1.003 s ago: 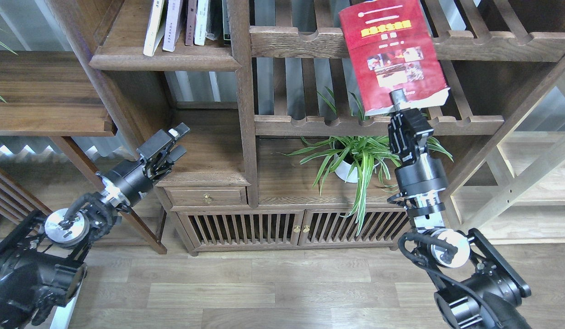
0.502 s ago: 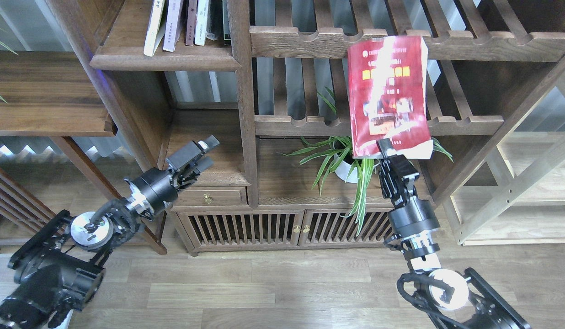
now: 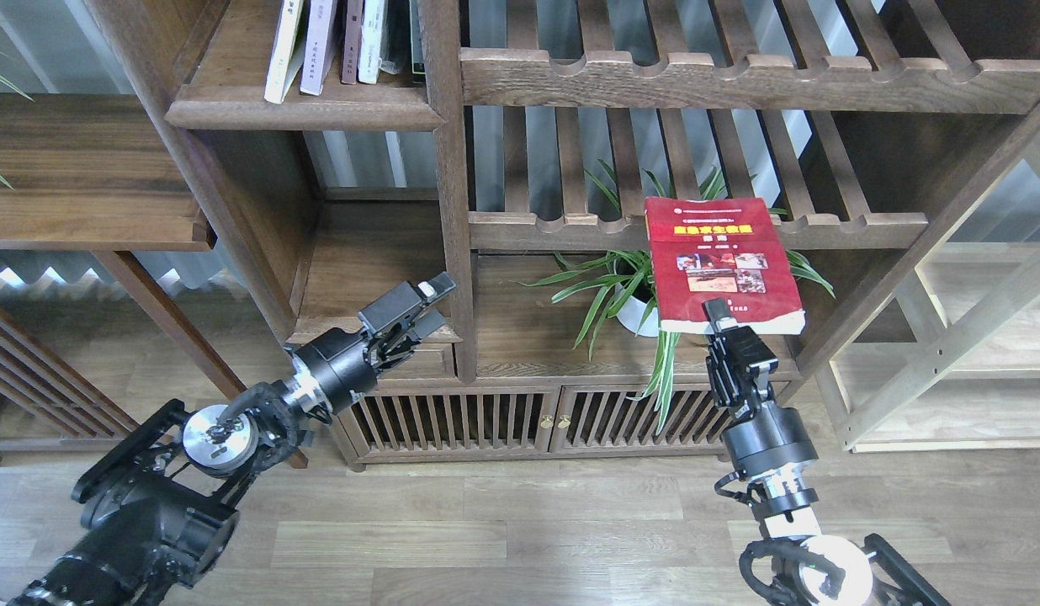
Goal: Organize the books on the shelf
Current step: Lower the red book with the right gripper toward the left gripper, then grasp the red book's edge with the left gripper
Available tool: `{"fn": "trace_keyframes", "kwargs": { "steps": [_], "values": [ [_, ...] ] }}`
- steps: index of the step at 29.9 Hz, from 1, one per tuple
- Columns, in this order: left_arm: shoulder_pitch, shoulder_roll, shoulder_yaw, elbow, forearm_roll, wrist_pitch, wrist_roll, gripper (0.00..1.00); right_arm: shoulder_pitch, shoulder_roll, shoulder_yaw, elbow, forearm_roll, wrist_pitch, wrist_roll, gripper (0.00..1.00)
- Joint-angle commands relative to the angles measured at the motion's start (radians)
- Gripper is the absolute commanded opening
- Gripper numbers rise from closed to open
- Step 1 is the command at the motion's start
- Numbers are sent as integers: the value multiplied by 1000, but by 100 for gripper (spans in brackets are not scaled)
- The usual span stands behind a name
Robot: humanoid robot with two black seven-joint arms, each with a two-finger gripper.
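Note:
A dark red book with a yellow title band and photos hangs in front of the lower slatted rack and the plant, cover toward me. My right gripper is shut on its bottom edge from below. My left gripper is open and holds nothing, in front of the small drawer compartment and pointing right and up. The shelf, a solid dark-brown board with a rounded front lip, is at the upper left, far above both grippers. Several narrow upright volumes stand on it.
Two slatted racks with scalloped rails span the upper right. A potted spider plant stands behind the book. A low cabinet with slatted doors sits below. A pale light-wood unit is at the right, a dark ledge at the left.
My right gripper has brought the red book down from the upper rack to the lower rack's level. My left gripper has moved right and down toward the cabinet's middle post.

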Motion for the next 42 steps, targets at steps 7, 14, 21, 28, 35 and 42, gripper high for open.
{"fn": "trace_keyframes", "kwargs": {
  "steps": [7, 14, 21, 28, 35, 42],
  "values": [
    [16, -16, 45, -3, -91, 0, 0, 98, -4, 16, -136, -3, -61, 0, -3, 4],
    [30, -16, 132, -57, -263, 0, 0, 98, 8, 23, -213, -3, -75, 0, -7, 4],
    [45, -16, 154, -55, -272, 0, 0, 98, 46, 62, -238, -3, -87, 0, -5, 4],
    [64, -16, 158, -55, -274, 0, 0, 98, 53, 60, -256, -3, -87, 0, -5, 4],
    [101, -16, 158, -58, -275, 0, 0, 98, 48, 62, -330, -3, -95, 0, -5, 4],
    [105, -16, 158, -57, -275, 0, 0, 93, 46, 60, -353, -1, -106, 0, -5, 4]
  ]
}}
